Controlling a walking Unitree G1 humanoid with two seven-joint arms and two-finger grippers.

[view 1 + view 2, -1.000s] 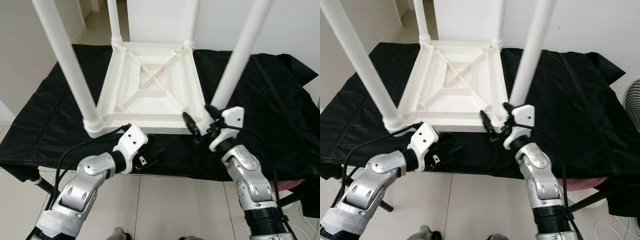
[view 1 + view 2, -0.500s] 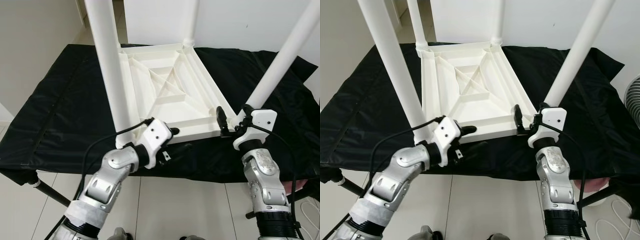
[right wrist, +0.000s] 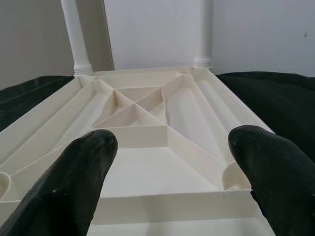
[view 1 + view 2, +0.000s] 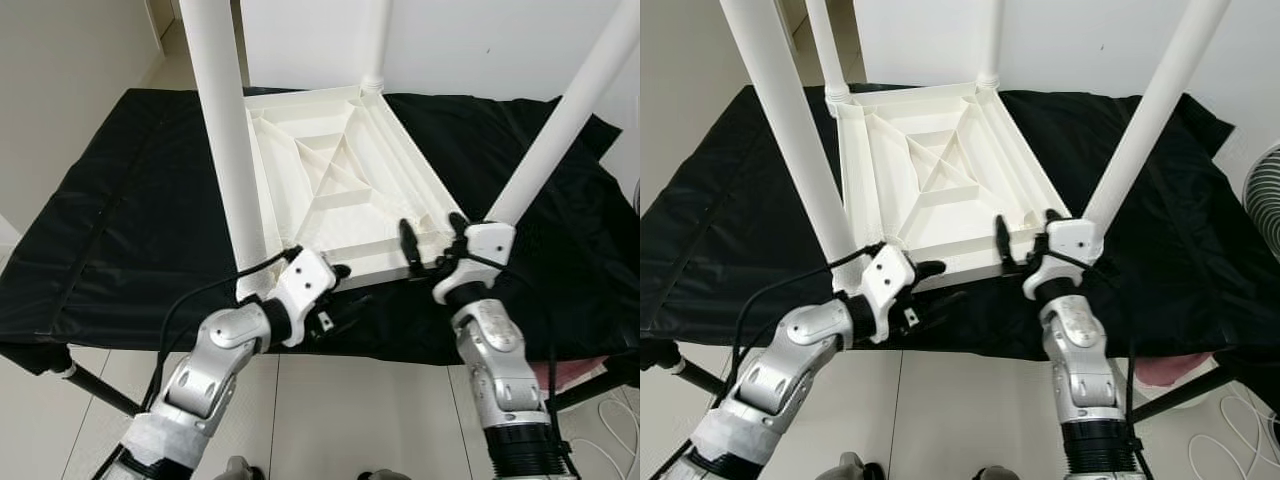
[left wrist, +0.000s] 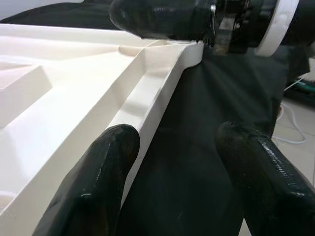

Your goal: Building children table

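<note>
The tops of my upturned table's (image 4: 330, 180) four legs (image 4: 226, 130) run off the upper edge of the frame, my left gripper (image 4: 330, 285) hides the table's near corner at lower centre, and the black cloth (image 4: 120, 220) covers whatever stand lies beneath it.

A white children table (image 4: 330, 185) with white legs (image 4: 228, 140) lies on a black cloth (image 4: 130, 220); silver arms carry black-fingered end effectors with white housings; floor tiles (image 4: 330, 410) pale grey
</note>
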